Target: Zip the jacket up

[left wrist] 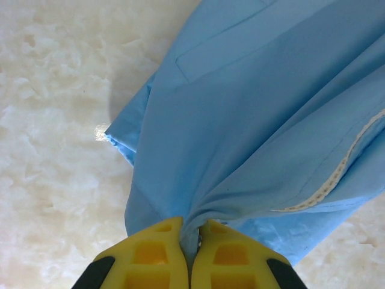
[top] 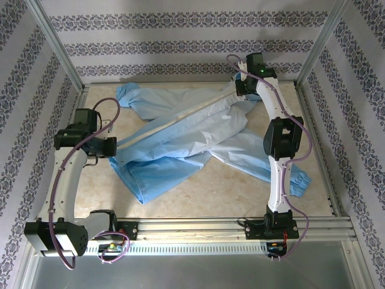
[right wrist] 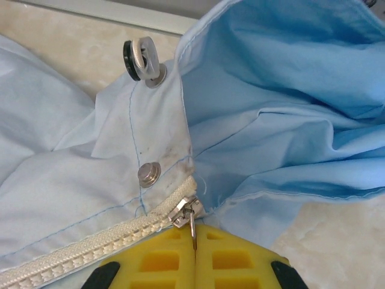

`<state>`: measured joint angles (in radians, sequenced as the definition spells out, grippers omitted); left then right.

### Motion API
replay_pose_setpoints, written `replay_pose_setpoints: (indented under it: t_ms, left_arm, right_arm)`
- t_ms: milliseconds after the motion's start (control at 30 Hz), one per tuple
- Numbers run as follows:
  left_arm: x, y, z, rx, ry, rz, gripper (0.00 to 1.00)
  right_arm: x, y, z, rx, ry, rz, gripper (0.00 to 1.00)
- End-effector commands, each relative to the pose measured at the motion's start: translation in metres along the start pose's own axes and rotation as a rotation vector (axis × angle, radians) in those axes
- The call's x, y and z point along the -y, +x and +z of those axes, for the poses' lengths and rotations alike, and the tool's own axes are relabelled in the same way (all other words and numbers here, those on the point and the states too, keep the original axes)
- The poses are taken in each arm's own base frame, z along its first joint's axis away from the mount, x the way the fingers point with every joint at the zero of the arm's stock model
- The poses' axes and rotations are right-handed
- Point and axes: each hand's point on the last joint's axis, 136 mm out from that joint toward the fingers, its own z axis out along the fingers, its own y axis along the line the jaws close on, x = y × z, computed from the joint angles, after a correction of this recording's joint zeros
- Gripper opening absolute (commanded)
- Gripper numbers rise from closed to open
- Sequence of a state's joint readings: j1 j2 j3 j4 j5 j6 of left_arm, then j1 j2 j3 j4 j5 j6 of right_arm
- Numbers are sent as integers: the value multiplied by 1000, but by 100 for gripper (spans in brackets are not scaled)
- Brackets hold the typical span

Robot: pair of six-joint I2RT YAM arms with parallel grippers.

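Lying spread over the marble-patterned table [top: 240, 195], the jacket [top: 180, 144] is stretching diagonally from the left arm's side toward the far right corner. Its pale zipper strip [top: 180, 117] is running as a taut line between the two arms. The left gripper [left wrist: 191, 235] is clenching a bunched fold of the blue fabric near the garment's lower edge, with cloth gathering between its yellow fingers [left wrist: 150, 256]. The right gripper [right wrist: 195, 235] is working at the far end by the collar, closed tight on the small metal zipper pull [right wrist: 192, 227] (the thin tab is disappearing into the seam between the two fingers). The slider [right wrist: 182, 211] is sitting at the top end of the toothed strip, just below a round metal snap [right wrist: 148, 174]. A second snap piece [right wrist: 141, 57] with a dark ring is standing up at the collar corner above it. One sleeve [top: 240, 158] is trailing beneath the right arm toward the near right, and the other sleeve [top: 129, 96] is bunching at the far left.
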<state>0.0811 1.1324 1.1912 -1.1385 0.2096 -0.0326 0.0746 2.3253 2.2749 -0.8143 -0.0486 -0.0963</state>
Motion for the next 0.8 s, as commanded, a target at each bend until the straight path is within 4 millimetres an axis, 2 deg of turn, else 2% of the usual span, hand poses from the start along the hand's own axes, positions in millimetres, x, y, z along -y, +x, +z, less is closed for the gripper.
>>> replay_pose_setpoints:
  t_ms: [0,100,167,300,467,600,767]
  left_arm:
    - [-11,7,-6,-20,-39,-14,1]
    - [-9,4,-8,-10,-31,-14,31]
    - [-9,0,-16,12,-39,-9,43]
    - [-11,-10,-38,77,-69,12,51]
    - [-13,-25,-67,189,-105,48,58]
    - [-22,-37,-98,310,-190,73,68]
    - [-14,-47,-119,510,-173,124,81]
  right_arm:
    - [37,-30,-29,111,135,36,12]
    - [36,-35,-44,135,139,36,29]
    - [34,-40,-57,157,141,31,38]
    - [29,-48,-85,203,142,18,46]
    - [17,-44,-119,259,132,26,50]
    - [5,-30,-150,318,108,41,54]
    - [-4,-2,-184,407,77,81,59]
